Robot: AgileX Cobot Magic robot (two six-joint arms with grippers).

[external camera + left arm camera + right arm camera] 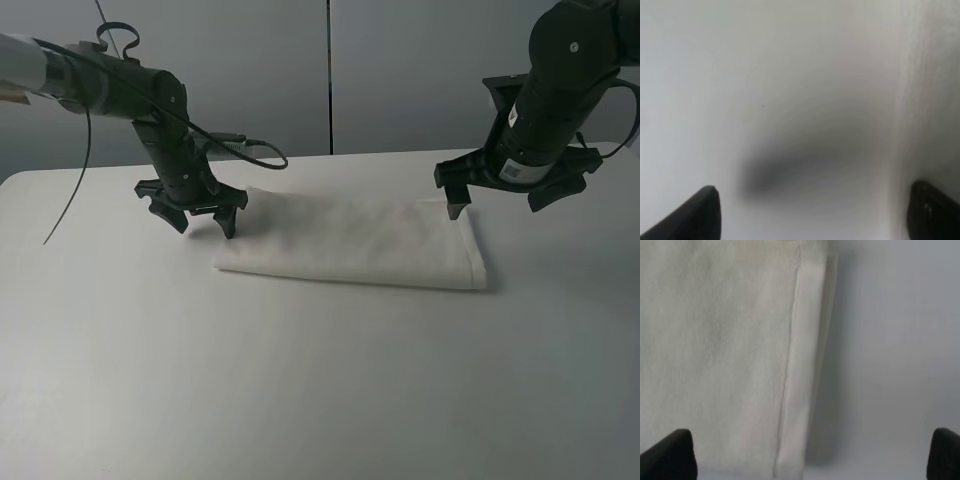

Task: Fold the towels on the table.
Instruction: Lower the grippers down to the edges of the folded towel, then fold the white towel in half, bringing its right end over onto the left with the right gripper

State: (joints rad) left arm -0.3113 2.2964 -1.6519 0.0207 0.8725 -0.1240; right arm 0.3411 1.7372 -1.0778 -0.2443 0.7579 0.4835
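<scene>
Soft, light, limp towel [355, 243] lying folded on the tabletop [300, 390], left gripper [205, 222] low at its left end, right gripper [497, 198] over its right end, fingers [456, 205] of both spread wide and empty; best pinched at the hemmed corners, likely to sag.

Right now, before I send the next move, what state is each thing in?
towel: looks folded into a long strip, lying flat, held by neither gripper.
left gripper: open, empty, low at the towel's left end.
right gripper: open, empty, above the towel's right end.
table: white top with the towel lying on it.
</scene>
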